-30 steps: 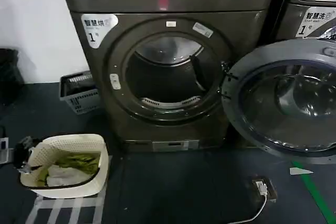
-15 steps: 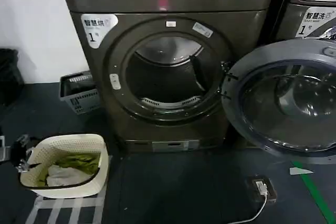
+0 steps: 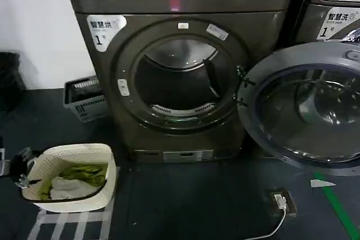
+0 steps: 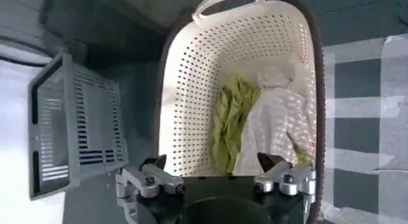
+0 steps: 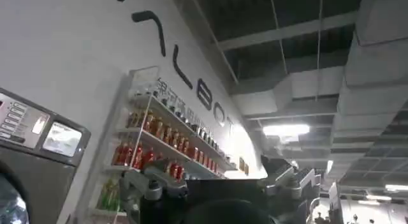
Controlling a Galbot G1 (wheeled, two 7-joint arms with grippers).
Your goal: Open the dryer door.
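The dryer door (image 3: pixel 306 108) is seen swung fully out to the right of the bronze-grey dryer (image 3: pixel 180 71), its grey inner face and dark glass turned toward the room and its hinge side at the right edge of the round opening. The drum mouth (image 3: pixel 177 80) stands wholly uncovered, with the inside of the drum visible through it. On that showing, the task can be judged as good as done — nothing of the opening itself is left, and at most a withdrawal of the arms could remain.

The door is touched by neither gripper. The left gripper (image 4: pixel 220 174) is held low at the left, above the near rim of the white laundry basket (image 4: pixel 185 85), which stands on the floor before the dryer's left corner; its fingers are spread apart with nothing between them, and green and white clothes (image 4: pixel 255 123) lie in the basket below. A grey crate (image 4: pixel 70 123) is seen just beside the basket, toward the wall.

The right gripper (image 5: pixel 220 180) is pointed upward, away from the machines — a wall, a shelf of bottles (image 5: pixel 159 145) and the ceiling are taken in behind it. Its fingers are likewise parted and empty.

A small plug with a white cable (image 3: pixel 281 203) lies on the floor below the open door.
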